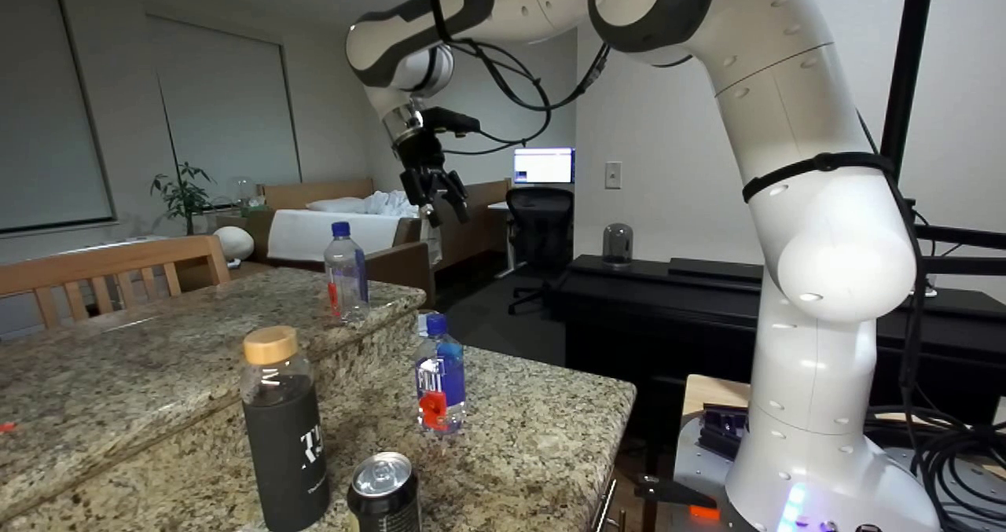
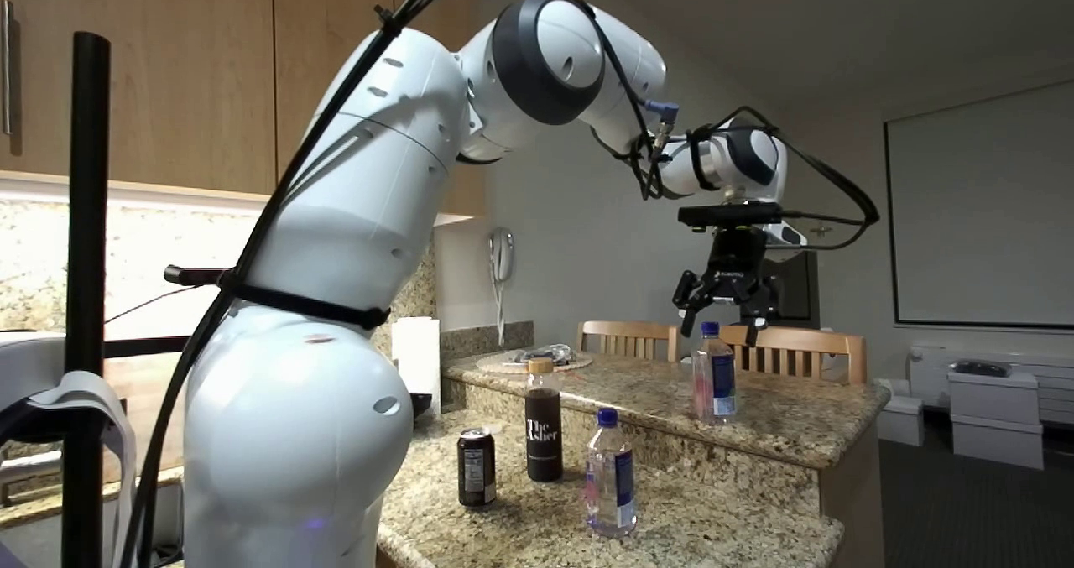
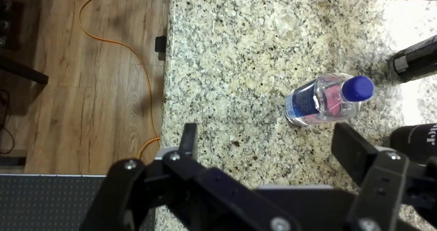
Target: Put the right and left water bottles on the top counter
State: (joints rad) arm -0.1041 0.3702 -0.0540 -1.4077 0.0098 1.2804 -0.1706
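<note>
Tiers counted: two — granite top counter (image 1: 157, 347) and lower tier (image 1: 542, 414).
Franka arm (image 1: 825, 280): one, its foot cut off in an exterior view.
Gripper (image 3: 267, 140): one; I see the jaws spread wide.
Black flask (image 2: 544, 442): one, cut off in my wrist view.
Upper water bottle (image 1: 346, 280): upright on the top counter, one of two.
Lower water bottle (image 1: 440, 383): upright on the lower tier — left or right, I can't tell.
Drinks can (image 2: 477, 469): one, cropped there too.

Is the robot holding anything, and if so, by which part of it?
Nothing: the end effector hangs open, and the upper water bottle and lower water bottle stand clear of it.
</note>
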